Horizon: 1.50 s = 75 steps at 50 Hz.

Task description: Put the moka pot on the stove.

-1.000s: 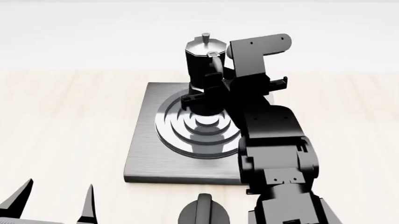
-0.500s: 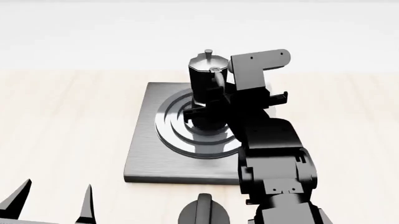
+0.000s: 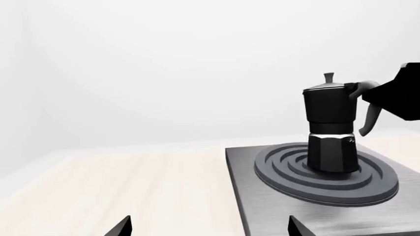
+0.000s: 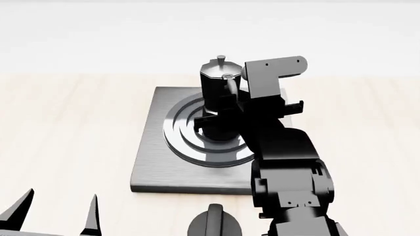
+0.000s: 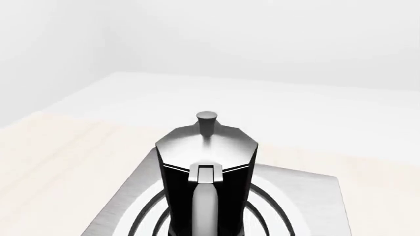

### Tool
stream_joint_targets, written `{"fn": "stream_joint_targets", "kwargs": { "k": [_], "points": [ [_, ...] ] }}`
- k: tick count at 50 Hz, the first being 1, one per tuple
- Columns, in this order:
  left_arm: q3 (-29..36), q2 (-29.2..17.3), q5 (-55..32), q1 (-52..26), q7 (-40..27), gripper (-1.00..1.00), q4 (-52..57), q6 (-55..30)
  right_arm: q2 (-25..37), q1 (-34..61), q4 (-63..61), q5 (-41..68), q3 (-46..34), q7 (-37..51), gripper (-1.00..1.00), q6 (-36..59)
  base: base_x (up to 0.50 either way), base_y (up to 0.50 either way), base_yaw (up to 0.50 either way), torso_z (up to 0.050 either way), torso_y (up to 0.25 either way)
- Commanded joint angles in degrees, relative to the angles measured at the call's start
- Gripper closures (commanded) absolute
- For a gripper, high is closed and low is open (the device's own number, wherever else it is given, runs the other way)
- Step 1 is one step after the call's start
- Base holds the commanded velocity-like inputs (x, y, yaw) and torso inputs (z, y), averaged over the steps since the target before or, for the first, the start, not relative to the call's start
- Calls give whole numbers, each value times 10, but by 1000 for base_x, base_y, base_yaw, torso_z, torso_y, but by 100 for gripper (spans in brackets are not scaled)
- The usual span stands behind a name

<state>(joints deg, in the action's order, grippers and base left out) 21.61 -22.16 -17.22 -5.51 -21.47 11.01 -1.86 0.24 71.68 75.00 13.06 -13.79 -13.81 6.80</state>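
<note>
Jaws of right gripper (image 4: 226, 105) look closed on moka pot (image 4: 219, 93) handle; left gripper (image 4: 56, 214) spread, empty. Pot upright, base on stove (image 4: 149, 147) burner rings, roughly centred. Release gently, back out straight, avoid snagging handle.

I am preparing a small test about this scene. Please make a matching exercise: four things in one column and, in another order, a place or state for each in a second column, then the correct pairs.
Things:
1. moka pot
2. stove
3. round black knob
4. left gripper

Places or states:
A. idle at the near left of the head view, holding nothing
B. upright on the burner rings
C. on the wooden table, just in front of the slab's near edge
D. flat grey slab lying on the wooden table

Pairs: 1-B, 2-D, 3-C, 4-A
</note>
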Motion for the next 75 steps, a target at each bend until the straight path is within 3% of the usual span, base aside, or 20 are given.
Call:
{"fn": "stream_joint_targets", "kwargs": {
  "k": [1,24,25,56,65,75],
  "points": [
    [0,0,-1,-2,-1,-100,-4,1,-2,0,0,25,-16,-1,100,-2,0,0,0,0,0],
    [4,-5,2,10,-5,-100,4,7,-2,-25,0,-15,4,-10,100,-21,0,0,1,0,0],
    [5,-5,3,10,-5,-100,5,7,-2,-26,0,-16,4,-11,-100,-21,0,0,0,0,0],
    [8,-7,0,7,-8,-100,9,4,3,-41,-7,-17,4,-30,-100,-88,0,0,0,0,0],
    [10,-8,0,9,-10,-100,13,4,39,-166,-304,4,-6,-1,-100,54,0,0,0,0,0],
    [10,-9,0,12,-12,-100,14,6,62,-232,-452,16,-9,22,-100,113,0,0,0,0,0]
  ]
}}
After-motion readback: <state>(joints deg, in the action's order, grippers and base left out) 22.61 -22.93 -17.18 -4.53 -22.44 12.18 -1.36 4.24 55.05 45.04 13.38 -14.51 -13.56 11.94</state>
